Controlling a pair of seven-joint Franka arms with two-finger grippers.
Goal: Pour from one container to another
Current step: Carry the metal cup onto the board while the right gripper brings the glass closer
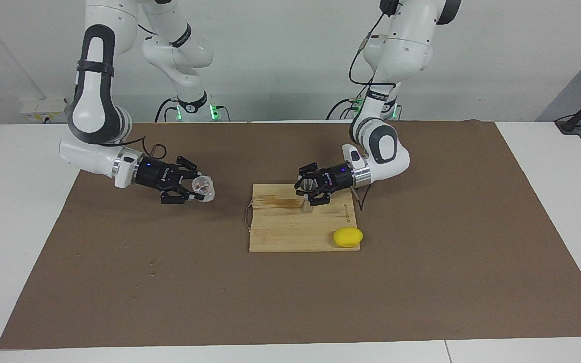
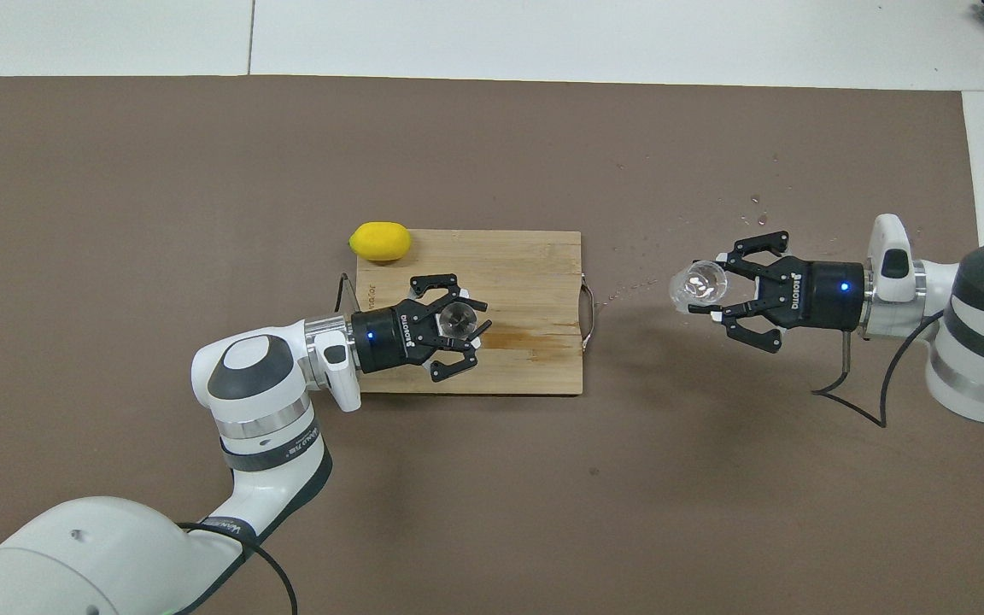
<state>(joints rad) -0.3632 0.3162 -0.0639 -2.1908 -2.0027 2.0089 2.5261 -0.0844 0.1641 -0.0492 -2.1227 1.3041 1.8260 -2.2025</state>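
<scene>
You have the right claw (image 1: 195,190) closed on the glass cup (image 1: 203,187) over the mat, and the jigger (image 1: 308,197), upright on the cutting board (image 1: 290,229) inside the closed left claw (image 1: 310,190), lies at 3 o'clock from the cup in the facing view.

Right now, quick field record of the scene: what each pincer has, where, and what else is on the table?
left pincer: around the jigger, which stands upright on the board
right pincer: shut on the glass cup, tilted, above the brown mat toward the right arm's end
board: wooden, mid-table, stained patch beside the jigger
lemon: at the board's corner, farther from the robots than the jigger
cup contents: nothing coloured seen inside
pour: not underway; cup well apart from the jigger
</scene>
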